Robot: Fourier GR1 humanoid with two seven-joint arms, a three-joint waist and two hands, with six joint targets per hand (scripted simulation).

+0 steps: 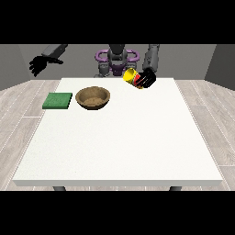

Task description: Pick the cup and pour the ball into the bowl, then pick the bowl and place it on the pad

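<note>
A yellow cup (pixel 131 75) is held above the table's far edge, tilted with its mouth toward the view's left. The hand at the view's right (pixel 147 79) is shut on it, fingers wrapped round its side. Something red shows at the cup between the fingers; I cannot tell whether it is the ball. A brown wooden bowl (pixel 93 97) stands on the table to the lower left of the cup, apart from it. A green square pad (pixel 58 100) lies flat left of the bowl. The hand at the view's left (pixel 38 64) hangs raised beyond the table's left corner, holding nothing.
The white table (pixel 119 142) spreads wide toward the camera, with bare surface in front of and to the right of the bowl. The robot's torso (pixel 116 58) stands behind the far edge.
</note>
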